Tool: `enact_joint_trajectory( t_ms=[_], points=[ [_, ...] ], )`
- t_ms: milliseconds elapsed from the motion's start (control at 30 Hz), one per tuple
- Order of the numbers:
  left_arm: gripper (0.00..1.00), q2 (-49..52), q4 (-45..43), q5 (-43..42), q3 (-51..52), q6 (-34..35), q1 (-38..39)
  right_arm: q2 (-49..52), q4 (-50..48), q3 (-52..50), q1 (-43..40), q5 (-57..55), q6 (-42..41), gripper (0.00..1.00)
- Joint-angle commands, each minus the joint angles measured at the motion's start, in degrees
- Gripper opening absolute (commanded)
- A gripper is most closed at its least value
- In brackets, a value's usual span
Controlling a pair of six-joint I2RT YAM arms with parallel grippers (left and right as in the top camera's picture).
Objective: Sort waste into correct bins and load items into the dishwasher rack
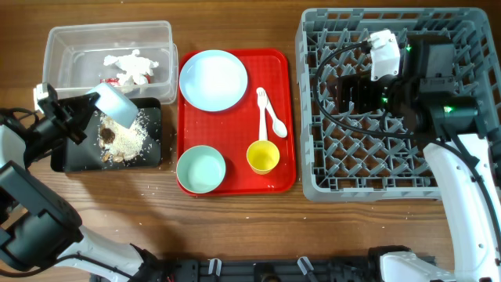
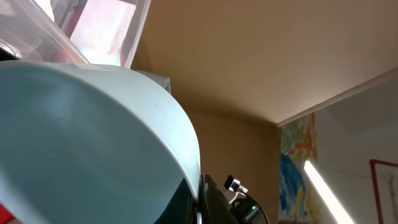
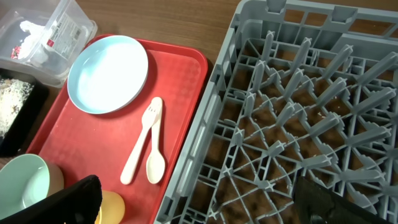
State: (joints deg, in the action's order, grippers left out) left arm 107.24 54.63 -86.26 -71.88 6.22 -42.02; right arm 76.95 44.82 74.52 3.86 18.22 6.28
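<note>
My left gripper (image 1: 92, 110) is shut on the rim of a pale blue bowl (image 1: 117, 102), held tilted over the black tray (image 1: 153, 157), which holds beige food scraps and whitish crumbs (image 1: 125, 139). In the left wrist view the bowl (image 2: 93, 143) fills the left side. The clear tub (image 1: 70, 39) holds crumpled white paper (image 1: 129, 63) and a red-and-white wrapper. A pale blue plate (image 1: 213, 80), a second bowl (image 1: 201, 169), a yellow cup (image 1: 263, 157), a white fork and a white spoon (image 1: 270, 113) lie on the red tray. My right gripper (image 1: 350, 92) is open and empty above the grey dishwasher rack (image 1: 376, 184).
The red tray (image 1: 235, 184) lies between the bins and the rack. The wood near the black tray's front edge is clear. In the right wrist view the rack (image 3: 292, 124) has upright pegs, and the plate (image 3: 107, 73), fork and spoon (image 3: 149, 146) lie to its left.
</note>
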Motion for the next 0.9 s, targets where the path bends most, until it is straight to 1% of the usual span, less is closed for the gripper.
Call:
enact_joint_trajectory(
  t_ms=[0, 33, 100, 200, 233, 300, 367, 400, 433, 467, 500, 533, 567, 600, 700, 800, 833, 867],
  points=[
    [0.04, -0.52, 0.50, -0.94, 0.09, 3.63, -0.33, 0.59, 0.15, 1.20, -0.13, 1.22, -0.96, 1.00],
    [0.04, -0.55, 1.46, -1.79, 0.09, 5.95, -0.09, 0.59, 0.33, 1.20, -0.13, 1.22, -0.94, 1.00],
    [0.04, -0.63, 1.95, -3.08, 0.09, 6.69, 0.87, 0.59, 0.52, 1.20, -0.13, 1.20, -0.94, 1.00],
    [0.04, -2.01, 2.40, -0.52, 0.04, 6.67, 5.46, 0.59, 0.50, 1.20, -0.13, 1.20, -0.70, 1.00],
    [0.04, -3.17, 2.36, 1.64, -0.20, 6.67, 7.50, 0.59, 0.48, 1.20, -0.13, 1.18, -0.57, 1.00],
    [0.04, -6.86, 0.00, 10.12, -1.44, 6.71, 14.93, 0.59, 0.33, 1.20, -0.13, 1.20, -0.42, 1.00],
    [0.04, -10.32, -3.74, 22.32, -2.54, 7.56, 23.91, 0.59, 0.20, 1.20, -0.13, 1.20, -0.46, 1.00],
    [0.04, -11.80, -6.27, 33.29, -2.56, 9.77, 30.40, 0.59, 0.24, 1.20, -0.13, 1.20, -0.48, 1.00],
    [0.04, -12.00, -7.67, 40.74, -2.56, 10.23, 35.04, 0.59, 0.28, 1.20, -0.13, 1.20, -0.48, 1.00],
    [0.04, -11.65, -9.31, 50.84, -2.54, 10.58, 41.97, 0.59, 0.35, 1.20, -0.13, 1.20, -0.46, 1.00],
    [0.04, -11.23, -9.97, 57.83, -2.54, 10.56, 46.62, 0.59, 0.48, 1.20, -0.13, 1.20, -0.48, 1.00],
    [0.04, -10.67, -10.10, 66.55, -2.49, 10.60, 52.33, 0.59, 0.76, 1.20, -0.13, 1.20, -0.46, 0.99],
    [0.04, -10.03, -9.92, 73.13, -2.40, 10.60, 56.57, 0.59, 0.98, 1.20, -0.13, 1.20, -0.46, 1.00],
    [0.04, -9.29, -9.66, 77.75, -2.38, 10.73, 60.43, 0.59, 1.31, 1.20, -0.13, 1.20, -0.46, 1.00],
    [0.04, -6.45, -9.20, 84.65, -2.38, 10.80, 67.60, 0.59, 1.51, 1.20, -0.13, 1.20, -0.46, 1.00],
    [0.04, -3.41, -8.39, 89.57, -2.38, 10.78, 70.73, 0.59, 1.62, 1.20, -0.13, 1.20, -0.48, 0.99],
    [0.09, -2.58, -8.39, 89.83, -2.38, 10.78, 71.19, 0.59, 1.77, 1.20, -0.13, 1.20, -0.48, 1.00],
    [0.28, -2.43, -8.39, 89.79, -2.38, 10.78, 71.41, 0.59, 1.99, 1.20, -0.13, 1.20, -0.48, 1.00]
  ],
)
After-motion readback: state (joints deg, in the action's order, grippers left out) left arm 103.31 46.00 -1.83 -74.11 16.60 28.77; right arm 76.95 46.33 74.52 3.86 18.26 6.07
